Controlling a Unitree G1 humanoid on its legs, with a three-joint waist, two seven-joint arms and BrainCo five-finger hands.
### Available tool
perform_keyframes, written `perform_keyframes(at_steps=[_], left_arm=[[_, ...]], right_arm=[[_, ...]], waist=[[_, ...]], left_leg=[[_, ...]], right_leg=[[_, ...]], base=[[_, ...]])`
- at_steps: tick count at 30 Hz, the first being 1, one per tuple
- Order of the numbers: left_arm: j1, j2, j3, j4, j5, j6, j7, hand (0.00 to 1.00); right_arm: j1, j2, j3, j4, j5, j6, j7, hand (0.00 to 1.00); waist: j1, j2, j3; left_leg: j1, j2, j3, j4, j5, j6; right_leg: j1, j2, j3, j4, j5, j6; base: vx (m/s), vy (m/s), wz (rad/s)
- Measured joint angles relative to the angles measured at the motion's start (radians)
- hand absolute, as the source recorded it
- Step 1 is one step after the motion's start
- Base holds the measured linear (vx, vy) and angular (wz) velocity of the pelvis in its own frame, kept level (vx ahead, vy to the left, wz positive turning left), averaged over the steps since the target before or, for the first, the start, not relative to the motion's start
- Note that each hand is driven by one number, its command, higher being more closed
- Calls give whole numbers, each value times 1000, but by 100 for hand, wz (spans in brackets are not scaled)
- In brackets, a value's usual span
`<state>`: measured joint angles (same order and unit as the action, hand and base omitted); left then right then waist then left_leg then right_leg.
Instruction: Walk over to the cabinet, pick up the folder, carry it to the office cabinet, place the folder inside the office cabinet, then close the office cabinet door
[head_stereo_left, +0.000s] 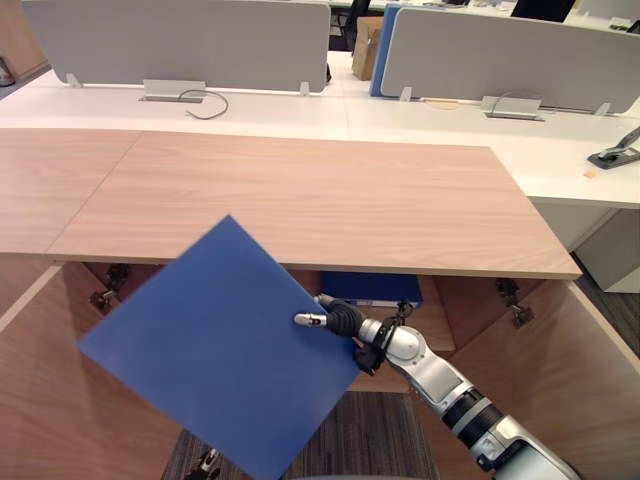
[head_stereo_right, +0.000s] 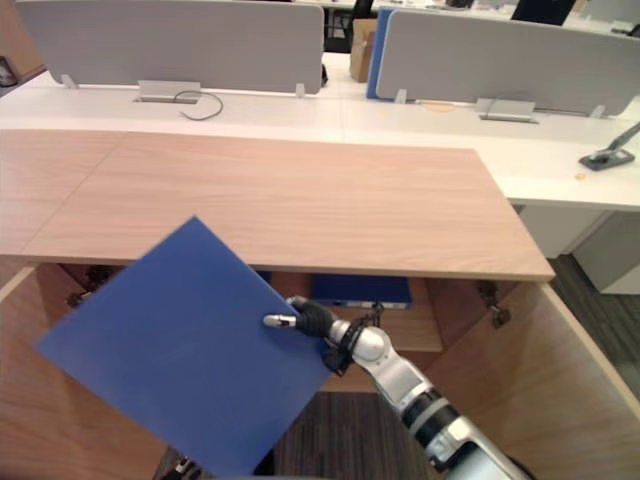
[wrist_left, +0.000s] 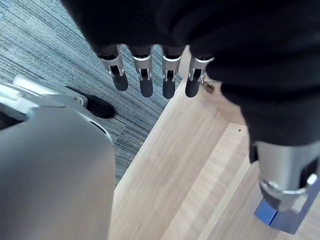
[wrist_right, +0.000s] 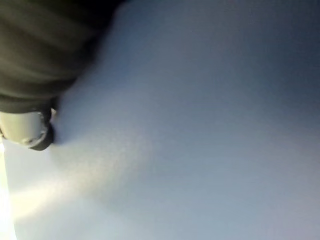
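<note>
Lower centre of frame, right hand (head_stereo_left: 341, 321) pinches blue folder (head_stereo_left: 215, 350) by its right corner, looks light, stiff, slick; left hand (wrist_left: 145, 80) slack.

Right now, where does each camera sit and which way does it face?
Left eye view: on the head, looking down at the cabinet top and blue folder; right robot hand pinches its edge.
Right eye view: same scene, slightly offset.
Left wrist view: looks along the left robot hand, fingers straight, down at carpet and a wooden panel.
Right wrist view: close against the folder.
Shared: folder, in both eye views and right wrist.
</note>
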<state>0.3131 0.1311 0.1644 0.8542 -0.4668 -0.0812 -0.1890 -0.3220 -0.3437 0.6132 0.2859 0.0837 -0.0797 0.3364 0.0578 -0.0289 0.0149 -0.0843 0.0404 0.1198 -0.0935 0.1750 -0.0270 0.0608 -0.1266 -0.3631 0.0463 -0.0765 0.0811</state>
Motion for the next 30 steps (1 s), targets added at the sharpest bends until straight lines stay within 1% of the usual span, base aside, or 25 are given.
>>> perform_keyframes(at_steps=[2,3,5,6,10,11,13,17,20,22,23,25,26,27,29,30], left_arm=[[0,3,2,1,0,-3,0,0],[0,4,3,2,1,-4,0,0],[-1,3,2,2,17,-5,0,0],[-1,3,2,2,37,-6,0,0],[-1,4,1,3,42,-7,1,0],[-1,5,1,8,42,-8,3,0],[-4,8,-1,21,42,-8,5,0],[-9,11,-6,20,43,-11,7,0],[-21,10,-8,19,43,-15,8,0],[-26,10,-8,19,43,-16,8,0],[-26,9,-9,20,44,-16,9,0],[-26,9,-11,19,44,-16,9,0],[-27,8,-11,19,43,-16,11,0],[-29,8,-10,19,43,-16,13,0],[-33,7,-9,19,43,-16,22,0],[-36,1,-2,18,42,-15,30,0]], right_arm=[[0,-5,27,23,-58,-30,8,100],[-1,0,41,38,-75,-38,8,100],[-2,6,54,89,-127,-38,7,100],[-3,5,54,130,-189,-38,-2,100],[-12,-9,60,214,-388,-38,-30,100],[-13,-9,60,223,-397,-38,-32,100],[-19,-10,60,240,-459,-41,-49,100],[-45,4,60,316,-523,-43,-72,100],[-60,18,33,387,-516,-37,-82,100],[-59,50,-46,464,-451,-24,-88,100],[-59,78,-129,514,-403,-13,-98,100],[-59,102,-233,569,-266,15,-144,100],[-66,133,-347,629,-117,21,-188,100],[-71,144,-383,654,-34,27,-208,100],[-79,189,-519,686,155,45,-260,100],[-82,202,-550,686,330,42,-293,100]], waist=[[3,-1,9],[5,-1,10],[14,0,12],[18,3,17],[21,12,40],[22,12,43],[19,14,55],[26,16,62],[34,19,75],[38,24,87],[38,28,93],[41,36,98],[44,41,104],[45,42,105],[50,45,110],[49,46,113]], left_leg=[[-2,-6,-13,0,3,4],[-2,-7,-18,0,3,4],[-2,-14,-21,0,2,5],[-2,-16,-28,0,2,5],[-2,-18,-38,0,2,5],[-2,-18,-38,0,2,5],[-2,-19,-39,0,2,5],[-3,-19,-45,0,1,4],[-5,-20,-50,0,1,4],[-6,-22,-54,0,1,5],[-9,-24,-59,0,1,5],[-14,-27,-65,1,2,5],[-16,-28,-66,1,2,5],[-16,-29,-67,2,2,5],[-16,-29,-67,5,2,5],[-15,-29,-66,5,2,5]], right_leg=[[7,-1,-15,-5,0,5],[9,-1,-20,-5,-1,7],[14,0,-24,-6,-2,7],[18,-1,-32,-6,-4,8],[23,-3,-42,-6,-6,10],[24,-3,-42,-6,-6,10],[23,-3,-43,-7,-8,9],[24,-4,-48,-8,-13,9],[25,-3,-53,-7,-16,9],[25,-3,-59,-6,-18,9],[25,-3,-65,-6,-18,10],[25,-4,-72,-6,-19,10],[25,-4,-74,-6,-18,10],[25,-5,-74,-6,-18,10],[26,-5,-75,-6,-18,10],[27,-5,-74,-6,-18,10]], base=[[49,-14,20],[30,-17,13],[38,-22,10],[32,-22,13],[-1,-11,8],[0,0,0],[0,0,0],[6,-15,4],[3,-16,6],[4,-17,8],[7,-15,11],[20,-15,11],[25,-14,5],[0,0,0],[0,0,0],[0,0,0]])
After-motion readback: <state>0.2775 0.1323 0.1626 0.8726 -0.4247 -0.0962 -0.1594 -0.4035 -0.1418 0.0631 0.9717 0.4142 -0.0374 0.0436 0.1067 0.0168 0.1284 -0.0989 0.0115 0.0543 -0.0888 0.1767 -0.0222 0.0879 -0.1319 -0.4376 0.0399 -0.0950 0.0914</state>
